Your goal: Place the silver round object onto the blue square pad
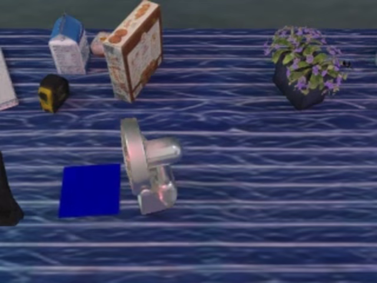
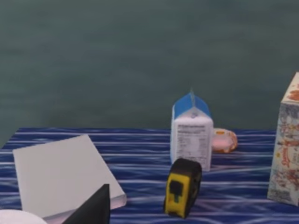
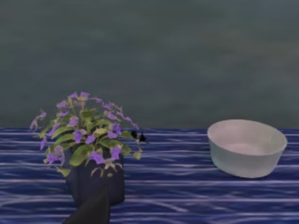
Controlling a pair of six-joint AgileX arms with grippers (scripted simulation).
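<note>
Silver round object (image 1: 148, 167) near blue square pad (image 1: 90, 190) edge; bowl (image 3: 246, 147) empty; jaws: cannot tell.

Left arm (image 1: 8, 194) parked at table's left edge, right arm unseen

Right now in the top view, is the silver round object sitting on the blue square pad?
No, the silver round object lies on the striped cloth just right of the blue square pad, beside its right edge rather than on it.

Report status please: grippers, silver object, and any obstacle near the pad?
Left arm parked at table's left edge, right arm out of top view. Silver round object on cloth, just right of blue square pad, not on it. Nothing blocks pad.
</note>
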